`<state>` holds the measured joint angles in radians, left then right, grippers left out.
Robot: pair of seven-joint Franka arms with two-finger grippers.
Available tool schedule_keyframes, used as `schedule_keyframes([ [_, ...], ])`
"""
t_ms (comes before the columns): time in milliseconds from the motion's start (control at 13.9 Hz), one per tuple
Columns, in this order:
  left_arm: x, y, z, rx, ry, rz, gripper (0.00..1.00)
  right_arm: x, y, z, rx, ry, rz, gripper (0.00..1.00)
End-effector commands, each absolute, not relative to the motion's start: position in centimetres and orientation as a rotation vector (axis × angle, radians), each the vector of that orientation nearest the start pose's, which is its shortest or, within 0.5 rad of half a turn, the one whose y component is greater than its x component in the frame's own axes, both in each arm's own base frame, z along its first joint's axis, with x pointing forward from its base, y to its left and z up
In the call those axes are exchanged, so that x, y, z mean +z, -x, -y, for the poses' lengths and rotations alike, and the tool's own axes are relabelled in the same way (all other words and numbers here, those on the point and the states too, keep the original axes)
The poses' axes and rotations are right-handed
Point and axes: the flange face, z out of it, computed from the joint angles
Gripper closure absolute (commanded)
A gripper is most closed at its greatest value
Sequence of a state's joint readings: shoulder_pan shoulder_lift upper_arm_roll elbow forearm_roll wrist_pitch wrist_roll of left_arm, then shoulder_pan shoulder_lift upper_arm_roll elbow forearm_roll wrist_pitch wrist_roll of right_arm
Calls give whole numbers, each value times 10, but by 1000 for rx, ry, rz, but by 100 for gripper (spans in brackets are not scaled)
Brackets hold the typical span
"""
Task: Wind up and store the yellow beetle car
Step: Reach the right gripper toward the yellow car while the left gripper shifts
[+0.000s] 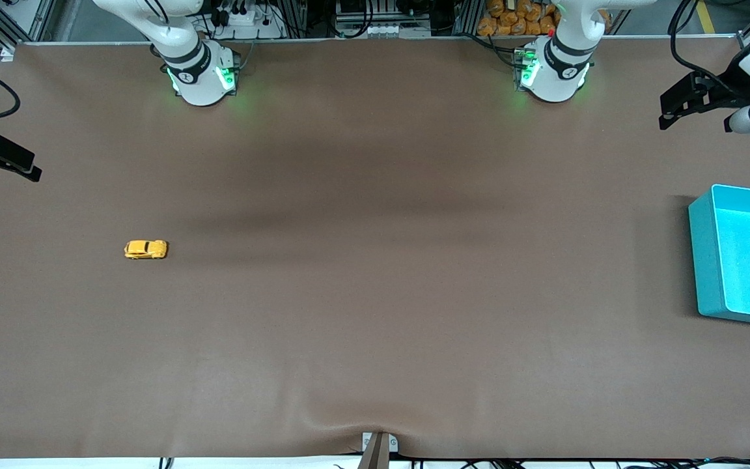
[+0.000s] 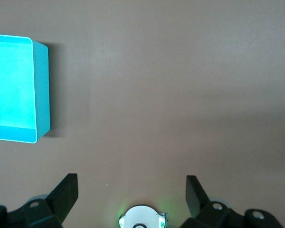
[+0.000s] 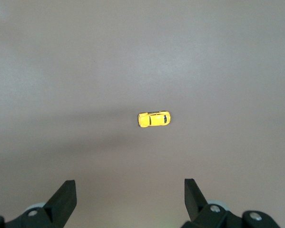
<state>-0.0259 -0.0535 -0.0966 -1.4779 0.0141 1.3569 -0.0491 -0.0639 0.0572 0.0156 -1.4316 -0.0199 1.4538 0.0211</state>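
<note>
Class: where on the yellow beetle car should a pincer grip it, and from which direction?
Grip the yellow beetle car across its two long flanks at mid-body, coming straight down from above. It sits upright on its wheels, alone on the table, probably suiting the open right pincer.

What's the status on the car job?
Both tools open, high over the table: left, right. Car untouched, on its wheels. Bin empty. Nothing blocking.

The right claw (image 3: 130,202), fingers spread, hangs over the yellow beetle car (image 3: 154,119).
</note>
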Motion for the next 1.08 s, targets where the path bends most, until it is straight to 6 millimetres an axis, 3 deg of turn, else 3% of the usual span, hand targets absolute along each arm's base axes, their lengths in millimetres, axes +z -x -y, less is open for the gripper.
schedule_keyframes([
  [0, 680, -507, 64, 109, 3123, -123, 0, 648, -560, 30, 50, 3125, -104, 0],
  [361, 683, -507, 67, 94, 3118, -128, 0, 646, -560, 36, 62, 3122, -134, 0],
  [505, 685, -507, 66, 91, 3116, -135, 0, 640, -563, 59, 67, 3110, -185, 0],
  [722, 687, -506, 67, 84, 3118, -116, 0, 628, -567, 64, 112, 3124, -196, 0],
  [866, 686, -507, 62, 83, 3112, -102, 0, 617, -571, 88, 133, 3117, -248, 0],
  [1010, 685, -507, 63, 89, 3122, -98, 0, 602, -577, 99, 165, 3111, -309, 0],
])
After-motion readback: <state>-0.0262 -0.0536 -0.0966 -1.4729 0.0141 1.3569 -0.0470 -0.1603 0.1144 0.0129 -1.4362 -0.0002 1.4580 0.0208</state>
